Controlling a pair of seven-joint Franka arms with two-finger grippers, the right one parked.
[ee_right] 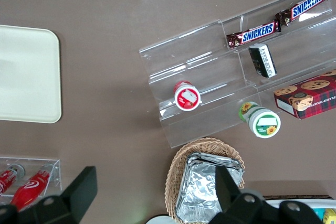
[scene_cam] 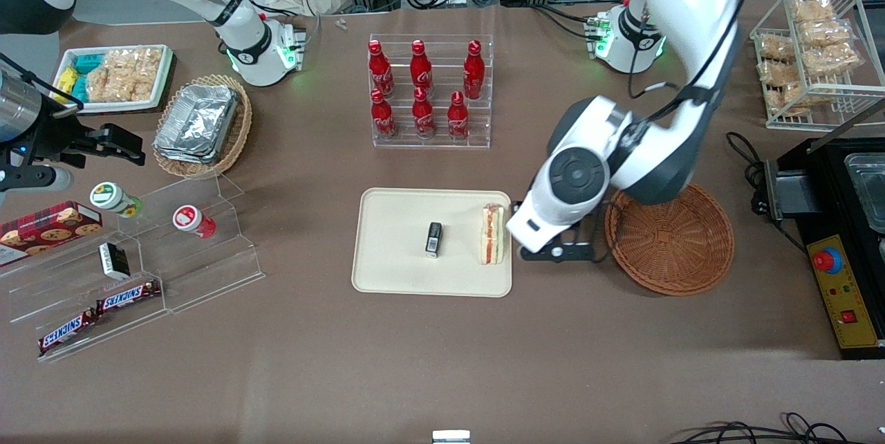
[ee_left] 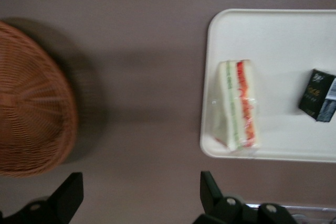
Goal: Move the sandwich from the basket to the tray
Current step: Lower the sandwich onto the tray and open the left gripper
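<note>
The left arm is reaching out from its base over the worktop [scene_cam: 442, 375], bending down at the elbow so that its rounded white wrist is hanging low between the tray [scene_cam: 394, 278] and the basket [scene_cam: 681, 250]. The wrist is pointing straight down at the brown surface. Below it, the pincer [scene_cam: 561, 251] is hovering over bare worktop in the gap between the tray's rim and the basket, above neither of them.

In the wrist view the pincer [ee_left: 140, 195] is standing wide open: its two dark fingers [ee_left: 68, 195] are well apart, with only brown worktop showing between them, and they are gripping nothing.

The sandwich [scene_cam: 493, 234] is lying on the tray, right at the tray's edge toward the working arm's end of the table and just beside the pincer. Seen from the wrist, the sandwich [ee_left: 239, 104] is resting with its cut face up, showing red-orange, green and pale layers, and a clear wrapping seems to be covering it. It is sitting inside the low rim of the tray [ee_left: 273, 40], close to a corner.

A small black packet [scene_cam: 433, 238] is also lying on the tray, near its middle and apart from the sandwich; the same packet [ee_left: 318, 95] is showing in the wrist view.

The basket [ee_left: 31, 103] is sitting on the worktop apart from the tray, with nothing visible inside it.
</note>
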